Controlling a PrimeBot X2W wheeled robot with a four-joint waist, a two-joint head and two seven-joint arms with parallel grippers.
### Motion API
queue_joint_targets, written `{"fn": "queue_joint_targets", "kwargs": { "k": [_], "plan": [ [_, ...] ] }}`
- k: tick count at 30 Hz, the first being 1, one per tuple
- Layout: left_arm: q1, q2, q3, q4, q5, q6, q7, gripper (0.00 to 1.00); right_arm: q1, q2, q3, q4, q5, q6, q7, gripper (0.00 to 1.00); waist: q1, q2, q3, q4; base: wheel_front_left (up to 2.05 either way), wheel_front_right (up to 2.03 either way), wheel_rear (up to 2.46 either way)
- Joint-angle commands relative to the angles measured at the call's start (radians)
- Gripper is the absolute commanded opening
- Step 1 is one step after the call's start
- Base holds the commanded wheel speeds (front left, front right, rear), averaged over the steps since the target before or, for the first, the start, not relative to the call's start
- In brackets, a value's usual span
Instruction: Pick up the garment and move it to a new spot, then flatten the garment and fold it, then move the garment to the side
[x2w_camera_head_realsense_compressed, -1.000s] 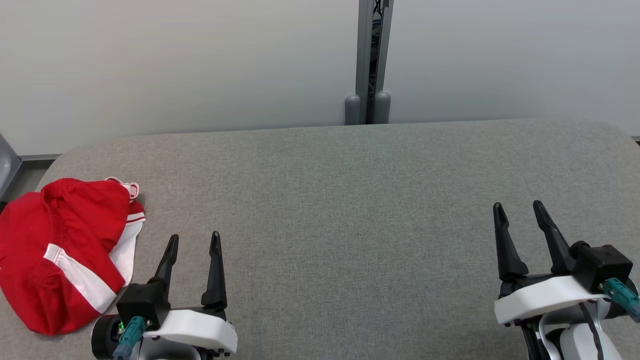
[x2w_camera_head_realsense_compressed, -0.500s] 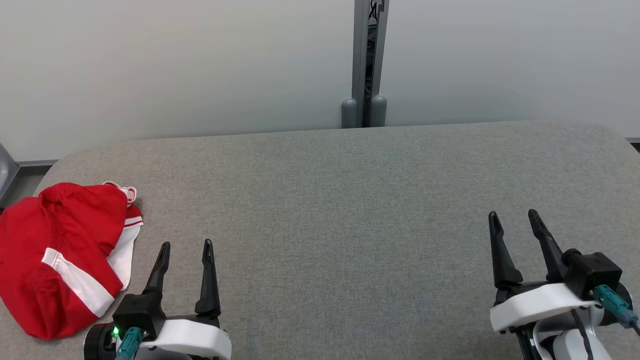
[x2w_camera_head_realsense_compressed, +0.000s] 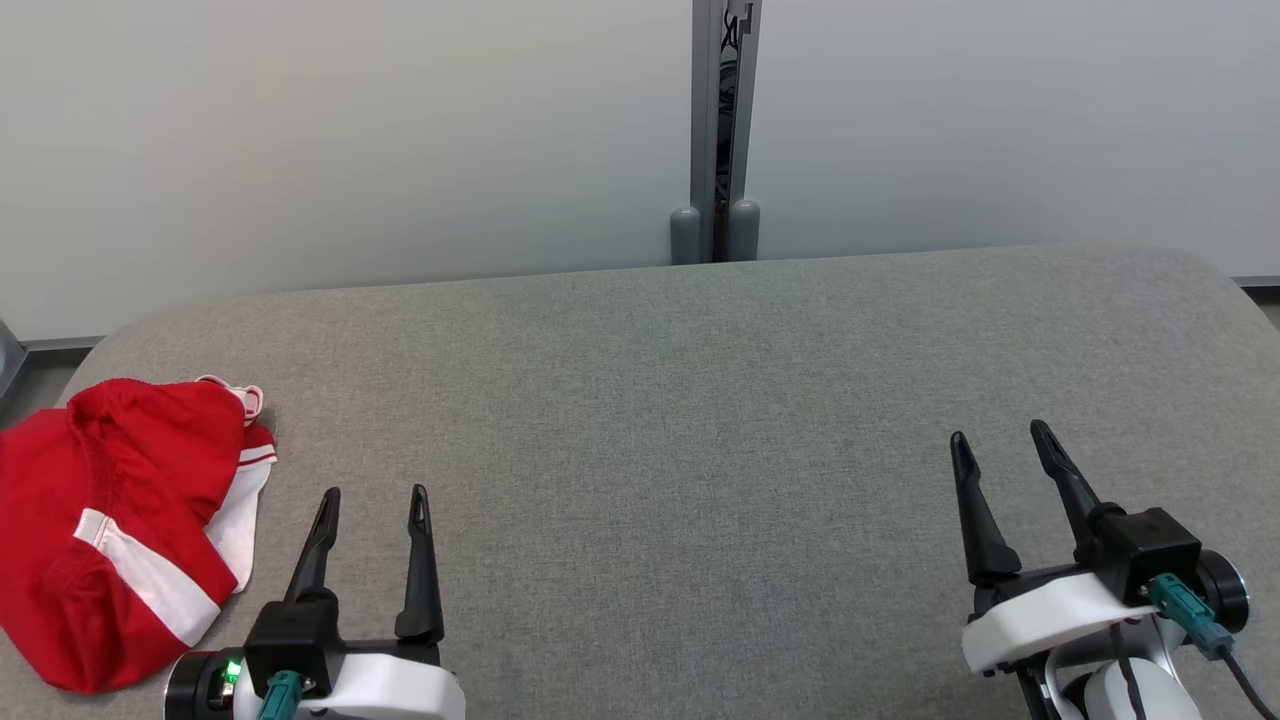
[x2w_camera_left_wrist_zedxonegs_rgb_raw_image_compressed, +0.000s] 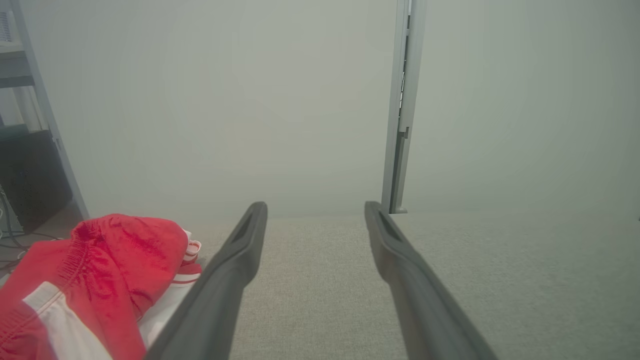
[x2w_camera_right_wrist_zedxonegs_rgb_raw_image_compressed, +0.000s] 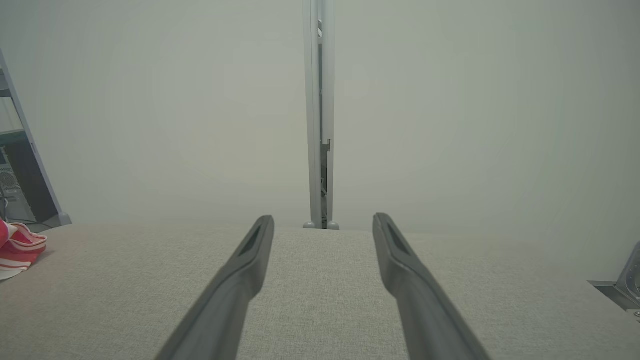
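At lower left of head view, left gripper (x2w_camera_head_realsense_compressed: 376, 492) with two long dark fingers: spread wide apart, nothing between them, nothing held. Positioned just beside crumpled red fabric garment with white stripes (x2w_camera_head_realsense_compressed: 110, 520), not touching it. At lower right, right gripper (x2w_camera_head_realsense_compressed: 999, 432): likewise spread wide, empty, well apart from garment. Garment lying bunched at left end of grey fabric-covered table (x2w_camera_head_realsense_compressed: 680, 400). Left margin of garment cut off by frame edge in head view. Lower part cut off in left wrist view, one portion hidden behind nearer finger. Right wrist view: small red-and-white edge at left margin. Kind of garment not determinable from folds. Both gripper bodies cut off at bottom edge. Clearance between fingers and table wide.
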Motion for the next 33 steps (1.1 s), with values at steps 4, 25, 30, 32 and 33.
{"fn": "queue_joint_targets", "kwargs": {
  "k": [4,25,30,32,33],
  "plan": [
    [0.005,0.004,-0.005,-0.002,0.022,0.008,-0.009,1.00,-0.011,-0.009,0.004,0.006,-0.017,0.004,-0.012,1.00,0.0000,0.0000,-0.001,-0.002,0.00,0.00,0.00],
    [-0.008,0.003,-0.012,0.011,0.022,0.006,-0.009,1.00,0.007,-0.009,0.021,-0.006,0.014,0.004,-0.011,1.00,0.0000,0.0000,0.009,0.055,0.00,0.00,0.00],
    [-0.006,0.003,-0.010,0.014,0.029,0.002,-0.008,1.00,0.019,-0.009,0.040,-0.012,0.021,0.004,-0.011,1.00,0.0000,0.0000,0.017,0.130,0.00,0.00,0.00],
    [-0.001,0.003,-0.008,0.015,0.031,0.001,-0.008,1.00,0.024,-0.009,0.046,-0.014,0.024,0.004,-0.011,1.00,0.0000,0.0000,0.019,0.165,0.00,0.00,0.00],
    [-0.001,0.003,-0.008,0.015,0.031,0.001,-0.008,1.00,0.024,-0.009,0.046,-0.014,0.024,0.004,-0.011,1.00,0.0000,0.0000,0.019,0.165,0.00,0.00,0.00]
  ]
}}
